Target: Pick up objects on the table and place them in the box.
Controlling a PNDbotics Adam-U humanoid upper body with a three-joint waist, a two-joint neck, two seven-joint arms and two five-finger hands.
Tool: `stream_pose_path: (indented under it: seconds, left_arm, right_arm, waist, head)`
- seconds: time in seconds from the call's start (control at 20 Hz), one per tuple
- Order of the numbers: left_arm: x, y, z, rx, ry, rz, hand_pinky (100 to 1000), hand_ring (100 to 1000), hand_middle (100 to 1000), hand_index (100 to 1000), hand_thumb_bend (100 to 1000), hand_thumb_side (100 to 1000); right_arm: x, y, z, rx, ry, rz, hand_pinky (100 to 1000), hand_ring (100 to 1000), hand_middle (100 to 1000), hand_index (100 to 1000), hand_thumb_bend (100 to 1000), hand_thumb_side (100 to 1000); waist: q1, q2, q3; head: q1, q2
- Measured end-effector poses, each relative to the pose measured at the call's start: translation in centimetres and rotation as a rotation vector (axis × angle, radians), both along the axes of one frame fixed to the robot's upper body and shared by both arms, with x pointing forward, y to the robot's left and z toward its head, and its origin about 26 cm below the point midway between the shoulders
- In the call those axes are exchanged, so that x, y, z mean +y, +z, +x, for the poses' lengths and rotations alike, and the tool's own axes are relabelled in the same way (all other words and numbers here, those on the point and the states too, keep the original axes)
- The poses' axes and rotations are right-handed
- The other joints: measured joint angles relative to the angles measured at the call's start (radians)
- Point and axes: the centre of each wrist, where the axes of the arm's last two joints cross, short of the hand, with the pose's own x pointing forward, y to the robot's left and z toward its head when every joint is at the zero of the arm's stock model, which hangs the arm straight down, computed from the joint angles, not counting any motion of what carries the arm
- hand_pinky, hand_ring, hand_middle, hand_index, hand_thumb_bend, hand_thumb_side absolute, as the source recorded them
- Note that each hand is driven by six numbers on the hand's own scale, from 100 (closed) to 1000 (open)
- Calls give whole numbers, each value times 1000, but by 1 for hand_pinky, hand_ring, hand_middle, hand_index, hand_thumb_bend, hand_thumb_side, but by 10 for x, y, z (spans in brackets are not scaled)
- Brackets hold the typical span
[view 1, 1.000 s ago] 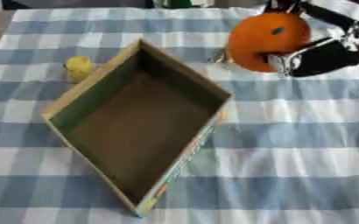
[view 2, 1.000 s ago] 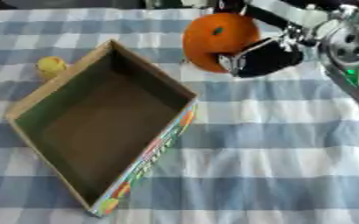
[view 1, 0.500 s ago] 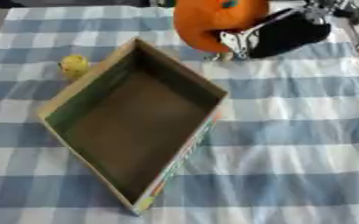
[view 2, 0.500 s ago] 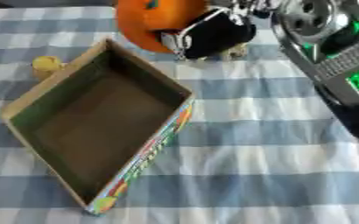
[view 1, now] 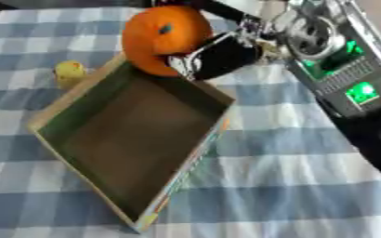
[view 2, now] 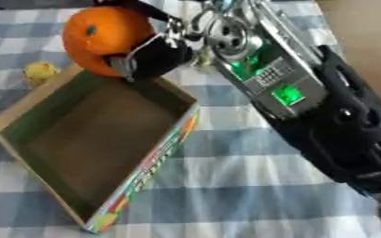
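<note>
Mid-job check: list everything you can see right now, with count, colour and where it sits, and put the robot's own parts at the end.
Orange: one, orange, held above the box's far corner.
Box: one, open, brown inside with a colourful printed outer side, lying askew at centre-left of the table; nothing visible inside it.
Small yellow object: one, yellow, on the cloth just outside the box's far-left wall.
Tablecloth: one, blue and white checked, covering the table.
Right hand: black fingers curled round the orange, its arm coming in from the right with green lights showing.
Left hand: not in view.
</note>
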Motion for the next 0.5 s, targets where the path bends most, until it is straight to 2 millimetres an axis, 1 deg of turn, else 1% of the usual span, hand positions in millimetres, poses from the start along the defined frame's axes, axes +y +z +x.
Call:
stream_pose_path:
  seconds: [0.25,0.4,0.5]
  left_arm:
    - [0,1,0,-7,-1,-3,488,791,739,781,100,797]
    - [-1,1,0,-10,-2,-4,488,791,739,781,100,797]
    - [-1,1,0,-11,-3,-4,488,791,739,781,100,797]
  right_arm:
    - [12,-17,10,70,12,-30,603,653,398,595,100,100]
    - [18,-28,15,106,12,-60,608,659,408,603,100,100]
    - [20,-35,19,129,11,-87,618,675,434,625,100,100]
  waist:
    - [0,5,1]
    - [0,7,2]
    - [0,7,2]
  head:
    - [-16,0]
    - [-12,0]
    - [-5,0]
